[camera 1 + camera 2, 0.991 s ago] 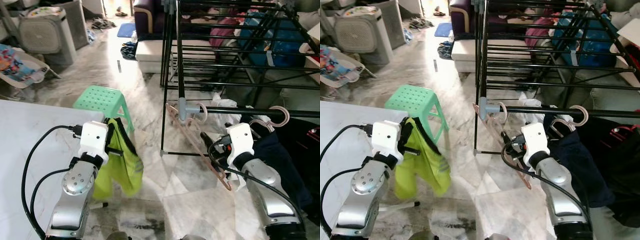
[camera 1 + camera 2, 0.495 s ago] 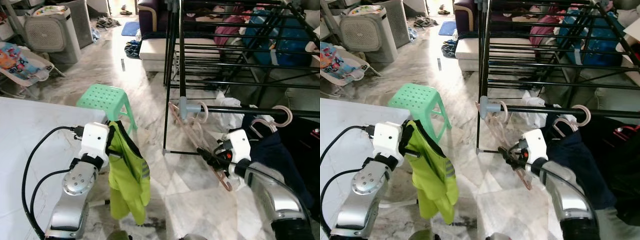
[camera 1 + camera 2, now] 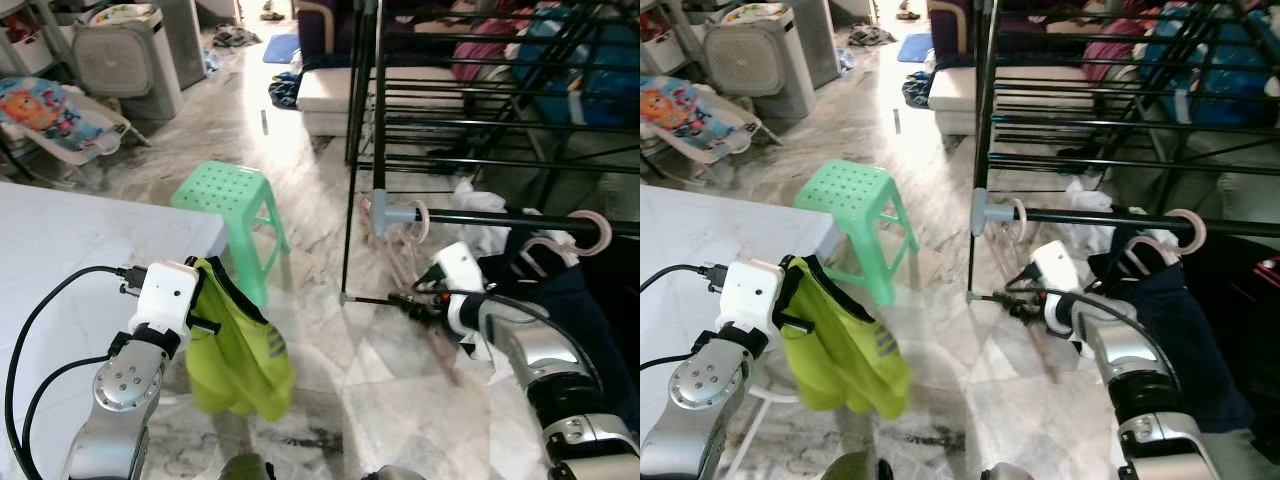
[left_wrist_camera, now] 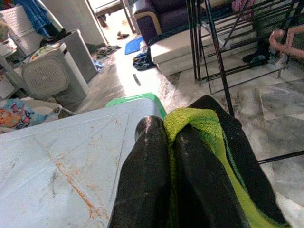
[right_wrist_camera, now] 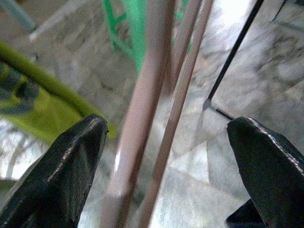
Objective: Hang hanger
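Pink hangers hang by their hooks from the black rail of a drying rack, their long bars slanting down toward the floor. My right gripper reaches left at the lower part of those bars. In the right wrist view the right gripper is open, with the pink hanger bars between its two spread fingers. My left gripper is shut on a lime-green garment with black trim, which dangles beside the white table.
A green plastic stool stands between the table and the rack. Dark clothes hang at the rack's right end on another pink hook. A laundry basket and a sofa stand farther back on the marble floor.
The camera has shifted. My right gripper has swung down and left, now pointing across the hangers' lower bars. The green garment has swayed under the left gripper.
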Motion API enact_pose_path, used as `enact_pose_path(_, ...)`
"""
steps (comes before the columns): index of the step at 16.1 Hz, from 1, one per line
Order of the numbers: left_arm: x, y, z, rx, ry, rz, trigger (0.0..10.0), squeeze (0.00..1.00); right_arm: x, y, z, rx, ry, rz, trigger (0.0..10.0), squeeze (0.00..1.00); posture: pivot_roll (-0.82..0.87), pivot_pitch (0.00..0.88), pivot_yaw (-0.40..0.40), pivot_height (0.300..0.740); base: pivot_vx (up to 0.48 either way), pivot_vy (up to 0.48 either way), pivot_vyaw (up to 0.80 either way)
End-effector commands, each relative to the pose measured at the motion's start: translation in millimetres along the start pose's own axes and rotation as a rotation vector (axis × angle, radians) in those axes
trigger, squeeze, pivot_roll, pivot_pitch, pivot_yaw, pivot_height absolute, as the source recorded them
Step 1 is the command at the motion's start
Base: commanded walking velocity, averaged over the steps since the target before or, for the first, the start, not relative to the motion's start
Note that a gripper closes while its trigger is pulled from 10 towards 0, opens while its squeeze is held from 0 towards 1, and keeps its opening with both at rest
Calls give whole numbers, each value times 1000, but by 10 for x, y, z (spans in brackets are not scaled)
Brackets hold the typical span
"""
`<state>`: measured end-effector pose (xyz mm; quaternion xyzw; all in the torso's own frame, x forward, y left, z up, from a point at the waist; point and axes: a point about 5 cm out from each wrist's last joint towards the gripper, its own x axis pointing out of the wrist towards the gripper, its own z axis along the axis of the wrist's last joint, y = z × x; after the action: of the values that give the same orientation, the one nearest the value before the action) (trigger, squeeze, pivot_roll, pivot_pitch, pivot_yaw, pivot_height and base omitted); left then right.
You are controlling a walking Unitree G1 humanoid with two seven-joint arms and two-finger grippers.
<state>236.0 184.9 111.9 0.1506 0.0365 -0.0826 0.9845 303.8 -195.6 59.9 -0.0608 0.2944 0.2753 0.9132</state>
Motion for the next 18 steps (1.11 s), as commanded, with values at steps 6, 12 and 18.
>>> enact_pose_path(6,-12,57,105,28,-25,-3,10000,0,57,-54,-59,-8,36,-61,8118,0,91,53,63,740,0,0,0)
enact_pose_path(12,-9,25,104,20,-23,-7,10000,0,-95,-170,74,-66,-8,-140,10000,0,79,55,60,740,0,0,0)
enact_pose_path(18,7,-5,98,14,-21,-14,10000,0,-296,-193,46,-103,6,-107,9882,0,61,55,58,740,0,0,0)
